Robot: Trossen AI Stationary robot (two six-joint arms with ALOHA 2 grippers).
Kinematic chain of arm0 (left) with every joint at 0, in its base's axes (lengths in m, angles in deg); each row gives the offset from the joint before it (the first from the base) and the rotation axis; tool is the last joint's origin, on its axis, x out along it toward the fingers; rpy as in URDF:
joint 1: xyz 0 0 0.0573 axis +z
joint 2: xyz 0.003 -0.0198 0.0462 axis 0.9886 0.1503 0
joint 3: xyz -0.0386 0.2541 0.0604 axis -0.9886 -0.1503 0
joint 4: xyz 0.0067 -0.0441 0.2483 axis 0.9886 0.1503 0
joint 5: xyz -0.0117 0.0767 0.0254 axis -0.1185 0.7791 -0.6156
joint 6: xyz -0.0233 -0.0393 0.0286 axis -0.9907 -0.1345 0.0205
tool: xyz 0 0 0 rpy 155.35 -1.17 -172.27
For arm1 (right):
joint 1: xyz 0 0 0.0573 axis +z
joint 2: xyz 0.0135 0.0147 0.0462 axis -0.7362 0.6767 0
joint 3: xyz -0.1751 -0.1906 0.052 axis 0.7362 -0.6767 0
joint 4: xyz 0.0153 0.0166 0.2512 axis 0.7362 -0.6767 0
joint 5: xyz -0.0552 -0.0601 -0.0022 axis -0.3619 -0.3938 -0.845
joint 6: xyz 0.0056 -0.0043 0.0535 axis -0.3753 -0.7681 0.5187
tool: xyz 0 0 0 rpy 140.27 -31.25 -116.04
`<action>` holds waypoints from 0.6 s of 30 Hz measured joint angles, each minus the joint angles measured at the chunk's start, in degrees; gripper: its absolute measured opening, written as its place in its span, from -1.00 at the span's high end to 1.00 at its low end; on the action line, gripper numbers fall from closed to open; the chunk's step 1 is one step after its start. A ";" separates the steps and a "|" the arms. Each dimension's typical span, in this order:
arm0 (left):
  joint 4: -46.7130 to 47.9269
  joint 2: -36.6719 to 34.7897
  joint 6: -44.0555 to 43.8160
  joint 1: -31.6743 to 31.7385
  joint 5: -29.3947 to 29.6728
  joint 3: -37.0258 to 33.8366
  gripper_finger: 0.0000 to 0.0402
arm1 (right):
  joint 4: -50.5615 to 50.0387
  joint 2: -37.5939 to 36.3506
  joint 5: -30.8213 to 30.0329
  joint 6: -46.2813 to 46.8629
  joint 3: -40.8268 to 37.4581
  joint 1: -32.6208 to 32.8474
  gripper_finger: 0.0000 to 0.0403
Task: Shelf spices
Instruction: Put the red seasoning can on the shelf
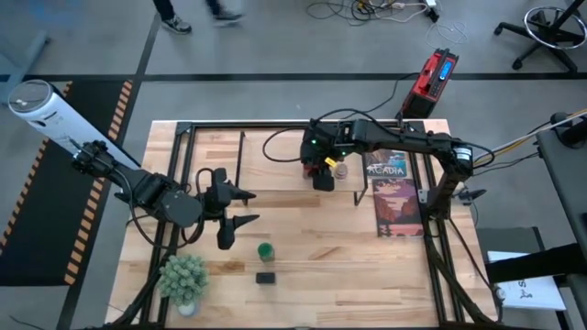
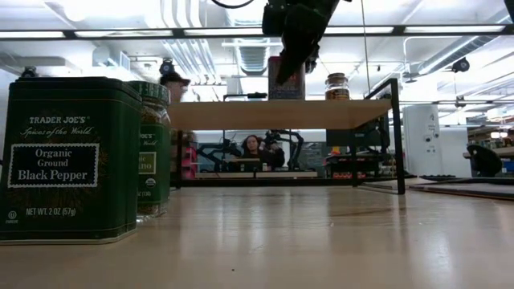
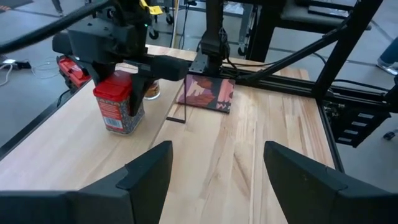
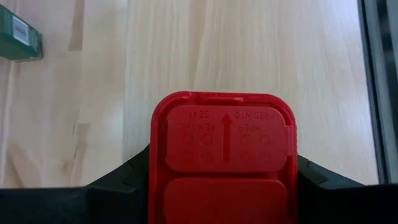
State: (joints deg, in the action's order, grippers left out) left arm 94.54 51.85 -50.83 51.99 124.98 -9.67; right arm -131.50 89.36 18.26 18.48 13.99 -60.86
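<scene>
The red tin (image 3: 118, 102) stands upright on the light-wood shelf (image 2: 273, 114), with my right gripper (image 1: 323, 174) part open around it. The round tan jar (image 2: 336, 86) stands on the shelf just beside it. The green-capped jar (image 1: 265, 250) and the dark square tin (image 1: 266, 277) stand on the table near its front edge, close in the low view as the jar (image 2: 151, 148) and the tin (image 2: 71, 156). My left gripper (image 1: 248, 207) hovers open left of the middle, holding nothing. My right gripper has the red tin between its two part-open fingers (image 4: 124, 180), one on each opposite side. The fingers come slanting down from above. The tin is upright, and in the low view its base (image 2: 287, 98) meets the shelf board.
A leafy potted plant (image 1: 183, 278) stands at the front left. A board-game box (image 1: 394, 194) lies flat right of the shelf. The black metal frame (image 1: 440, 229) rings the table. Bare wood lies between the shelf and the front containers. A person sits in the room behind.
</scene>
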 joint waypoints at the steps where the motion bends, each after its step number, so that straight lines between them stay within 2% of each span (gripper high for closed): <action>1: 0.01 0.00 0.00 0.00 0.00 0.00 -0.20 | 0.30 0.21 0.84 0.04 0.00 0.00 0.02; 7: 0.00 0.00 0.02 0.00 -1.23 0.00 -0.20 | 1.55 1.07 1.42 0.43 -0.15 -0.09 0.00; 18: 0.30 0.35 0.46 0.00 -2.73 0.09 -0.26 | 0.95 1.07 1.39 0.42 0.71 -0.15 -0.33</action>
State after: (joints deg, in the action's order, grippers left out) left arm 94.84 52.20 -50.37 51.99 122.25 -9.58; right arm -130.55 90.43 19.64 18.89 14.70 -61.02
